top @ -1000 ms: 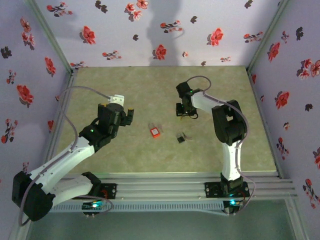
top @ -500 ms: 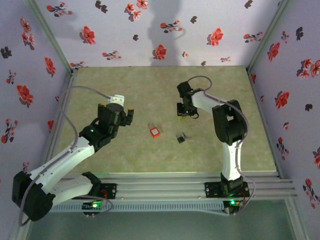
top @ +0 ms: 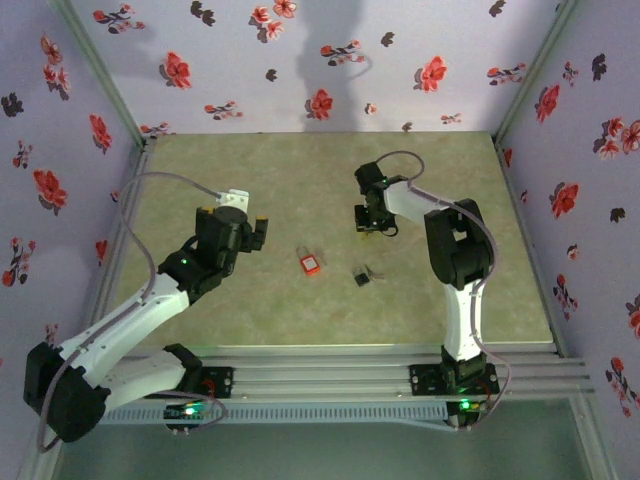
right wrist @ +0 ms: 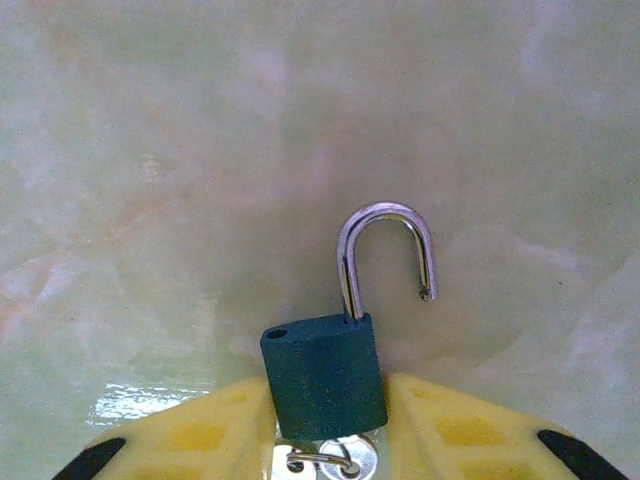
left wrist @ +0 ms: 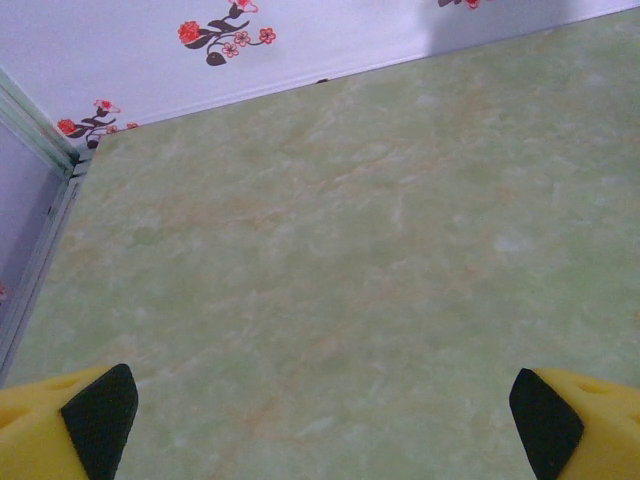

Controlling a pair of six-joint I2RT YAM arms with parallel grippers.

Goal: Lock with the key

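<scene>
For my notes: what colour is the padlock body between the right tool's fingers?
The padlock is dark teal, clearest in the right wrist view.

padlock (right wrist: 325,375): dark teal, squarish, wedged between the yellow jaws
shackle (right wrist: 385,210): silver, open, free end clear of the body
keys (right wrist: 352,463): silver, on a ring at the padlock's base
red lock (top: 311,263): red-orange, pale label, flat on the counter (top: 250,180)

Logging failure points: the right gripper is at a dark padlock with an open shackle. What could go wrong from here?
The right gripper grips the dark green padlock low on its body, so it could slip. The shackle has its free end swung away from its hole, so pressing may not latch it. The red-orange lock lies untouched; this may be the wrong lock.
</scene>
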